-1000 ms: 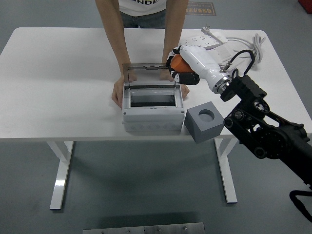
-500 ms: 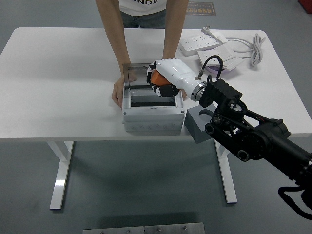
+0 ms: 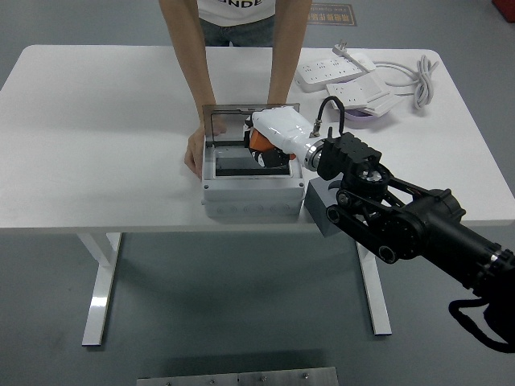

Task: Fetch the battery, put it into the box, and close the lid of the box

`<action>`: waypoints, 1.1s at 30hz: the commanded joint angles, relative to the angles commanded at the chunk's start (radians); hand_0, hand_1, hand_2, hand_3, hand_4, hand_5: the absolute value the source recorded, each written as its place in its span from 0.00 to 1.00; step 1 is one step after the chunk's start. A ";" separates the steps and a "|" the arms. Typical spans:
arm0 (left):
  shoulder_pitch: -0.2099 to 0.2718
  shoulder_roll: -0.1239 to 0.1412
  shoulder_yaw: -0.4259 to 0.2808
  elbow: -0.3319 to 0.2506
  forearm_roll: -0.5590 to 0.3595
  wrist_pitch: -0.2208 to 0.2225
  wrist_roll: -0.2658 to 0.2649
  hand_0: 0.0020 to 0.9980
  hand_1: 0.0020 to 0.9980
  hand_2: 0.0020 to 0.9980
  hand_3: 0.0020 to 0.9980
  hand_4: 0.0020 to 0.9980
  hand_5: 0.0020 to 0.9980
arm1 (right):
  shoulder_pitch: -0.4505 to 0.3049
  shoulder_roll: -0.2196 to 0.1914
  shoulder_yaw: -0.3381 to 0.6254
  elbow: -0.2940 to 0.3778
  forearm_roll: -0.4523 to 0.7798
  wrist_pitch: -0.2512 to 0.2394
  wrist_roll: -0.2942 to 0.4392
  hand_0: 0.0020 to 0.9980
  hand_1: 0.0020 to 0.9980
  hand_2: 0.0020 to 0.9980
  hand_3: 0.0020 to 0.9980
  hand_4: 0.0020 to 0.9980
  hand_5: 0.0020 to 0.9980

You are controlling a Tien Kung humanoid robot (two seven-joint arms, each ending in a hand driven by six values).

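One wide white surface (image 3: 96, 121) carries everything you need, and you will see the work gathered near its near edge, a little right of centre. Your black right arm reaches in from the lower right so that its white right hand (image 3: 272, 145) sits directly over the open mouth of the grey box (image 3: 251, 193); the fingers are curled around the orange battery (image 3: 257, 141), which is at or just inside the opening, though you cannot tell whether it touches the box floor yet. The lid (image 3: 229, 119) stands tilted up at the far side, leaving the opening free for your approach, and it will have to swing down toward you afterwards. A person stands at the far edge with one hand (image 3: 194, 155) pressed against the left wall of the box; the other forearm comes down at its far right and that hand is hidden behind yours, so the box is probably being steadied against your push. Just right of the box, a grey block (image 3: 320, 211) is partly covered by your forearm, so mind it on withdrawal. Power strips (image 3: 331, 74) lie far right, close together. Your left arm is out of view.
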 joint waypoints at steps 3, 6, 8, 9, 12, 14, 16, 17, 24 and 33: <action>-0.001 0.000 -0.001 0.000 0.002 -0.001 0.000 0.62 0.69 0.59 0.59 0.60 0.01 | 0.001 0.011 -0.002 -0.008 0.002 -0.003 0.000 0.17 0.22 0.32 0.37 0.12 0.00; -0.002 0.000 -0.001 0.000 0.004 -0.001 0.001 0.62 0.69 0.59 0.59 0.60 0.01 | -0.001 0.020 -0.003 -0.014 0.006 -0.006 0.001 0.17 0.22 0.33 0.37 0.13 0.00; -0.002 0.000 -0.003 0.000 0.005 -0.001 0.002 0.62 0.69 0.59 0.59 0.60 0.01 | -0.004 0.026 -0.003 -0.018 0.009 -0.010 0.003 0.17 0.22 0.33 0.37 0.13 0.00; -0.002 0.001 -0.003 -0.001 0.007 -0.002 0.003 0.62 0.69 0.59 0.59 0.60 0.01 | -0.005 0.029 -0.003 -0.019 0.010 -0.012 0.003 0.17 0.22 0.33 0.37 0.13 0.00; -0.002 0.001 -0.005 -0.001 0.010 -0.002 0.005 0.62 0.69 0.59 0.59 0.60 0.01 | -0.009 0.039 -0.002 -0.023 0.012 -0.017 0.005 0.18 0.22 0.33 0.37 0.13 0.00; -0.002 0.001 -0.006 -0.001 0.011 -0.003 0.005 0.62 0.69 0.59 0.59 0.60 0.01 | -0.011 0.045 0.001 -0.025 0.014 -0.020 0.006 0.18 0.22 0.33 0.37 0.13 0.00; -0.003 0.001 -0.005 -0.001 0.012 -0.003 0.004 0.62 0.69 0.59 0.59 0.60 0.01 | -0.014 0.051 0.005 -0.027 0.015 -0.025 0.008 0.18 0.22 0.33 0.37 0.13 0.00; -0.004 0.001 -0.005 -0.001 0.012 -0.003 0.004 0.62 0.69 0.59 0.59 0.60 0.01 | -0.015 0.054 0.008 -0.030 0.016 -0.028 0.010 0.18 0.22 0.33 0.37 0.13 0.00; -0.005 0.001 -0.010 -0.001 0.021 -0.006 0.008 0.62 0.69 0.59 0.59 0.60 0.01 | -0.022 0.070 0.025 -0.055 0.021 -0.059 0.023 0.17 0.22 0.33 0.37 0.14 0.00; -0.011 0.001 -0.014 -0.001 0.030 -0.007 0.011 0.62 0.69 0.59 0.59 0.60 0.01 | -0.030 0.085 0.037 -0.079 0.030 -0.086 0.033 0.17 0.23 0.33 0.38 0.14 0.00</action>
